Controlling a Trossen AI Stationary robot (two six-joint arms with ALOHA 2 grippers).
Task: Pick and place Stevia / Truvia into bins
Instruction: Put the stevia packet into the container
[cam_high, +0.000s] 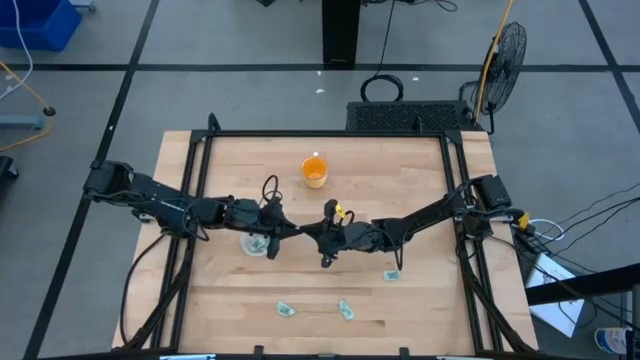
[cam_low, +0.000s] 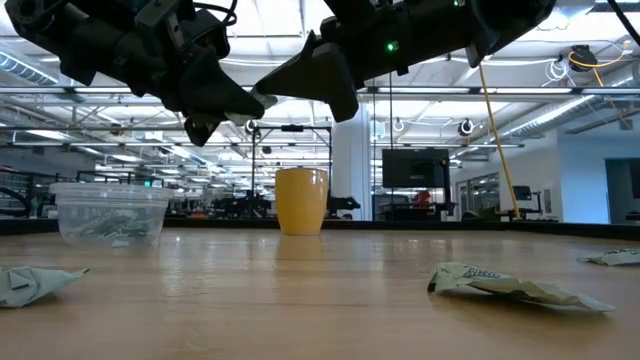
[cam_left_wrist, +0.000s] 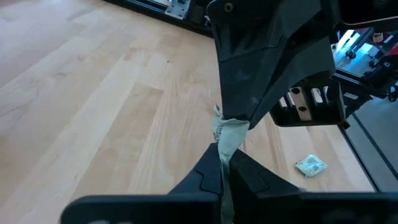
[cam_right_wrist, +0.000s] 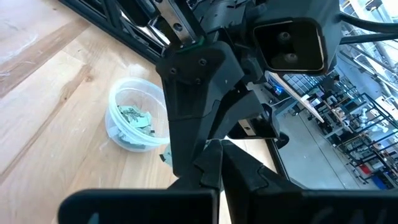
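A pale green and white Stevia packet (cam_left_wrist: 227, 134) hangs in the air between my two grippers, which meet tip to tip above the table's middle. My left gripper (cam_high: 288, 231) and my right gripper (cam_high: 308, 234) are both shut on it. The clear plastic cup (cam_high: 257, 244) stands upright just to the left of and below them and holds a few packets (cam_right_wrist: 132, 118). Three more packets lie flat on the table, one at the right (cam_high: 393, 273) and two near the front edge (cam_high: 286, 309) (cam_high: 346, 309). My left gripper pinches one end of the packet (cam_left_wrist: 225, 150) between its two fingers, coming level from the table's left. The packet is lifted clear of the table. My right gripper pinches the packet's opposite end (cam_left_wrist: 231, 124) between its fingers (cam_left_wrist: 249, 106), coming from the table's right. The crumpled packet spans the short gap between the two grippers.
An orange cup (cam_high: 314, 171) stands upright toward the far side of the table, beyond the grippers. A black frame rail (cam_high: 330, 133) runs round the table's edges. Bare wood lies between the grippers and the front packets.
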